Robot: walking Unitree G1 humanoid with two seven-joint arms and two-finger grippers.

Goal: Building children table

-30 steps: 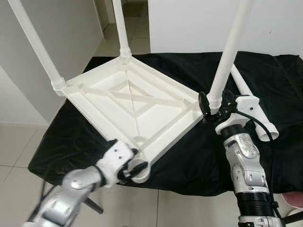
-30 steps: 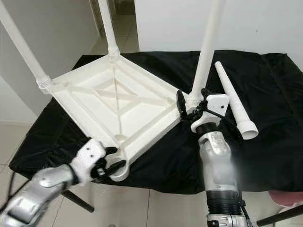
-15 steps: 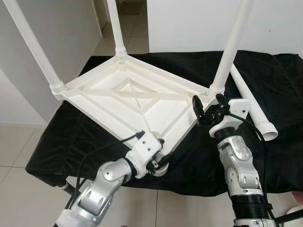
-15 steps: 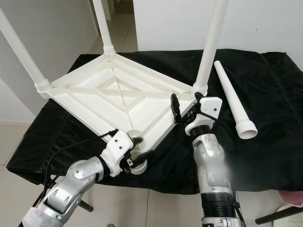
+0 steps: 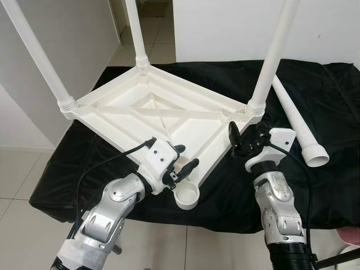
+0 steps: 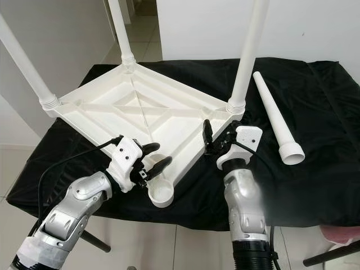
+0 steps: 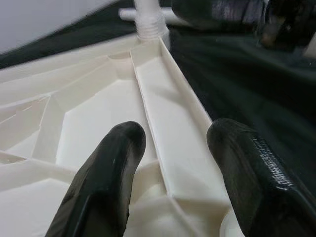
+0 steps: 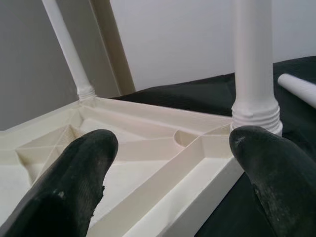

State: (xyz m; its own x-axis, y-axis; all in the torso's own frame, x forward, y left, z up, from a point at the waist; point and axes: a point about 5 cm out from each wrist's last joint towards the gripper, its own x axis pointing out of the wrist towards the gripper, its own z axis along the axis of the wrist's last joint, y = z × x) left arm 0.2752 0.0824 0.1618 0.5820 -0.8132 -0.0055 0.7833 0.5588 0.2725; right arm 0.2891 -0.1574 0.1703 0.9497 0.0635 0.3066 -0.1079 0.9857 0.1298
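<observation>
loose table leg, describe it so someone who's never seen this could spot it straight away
On the black cloth lies an upturned white tabletop with three legs standing up. Right of it is the loose leg, the one white tube lying flat, open end toward the robot.

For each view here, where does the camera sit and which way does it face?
Eye views: head, facing down at the upturned tabletop; both arms show.
Left wrist: along the left gripper, open over the tabletop's rim.
Right wrist: along the right gripper, open toward a fitted leg.
Shared: tabletop; the loose leg shows in every view.
</observation>
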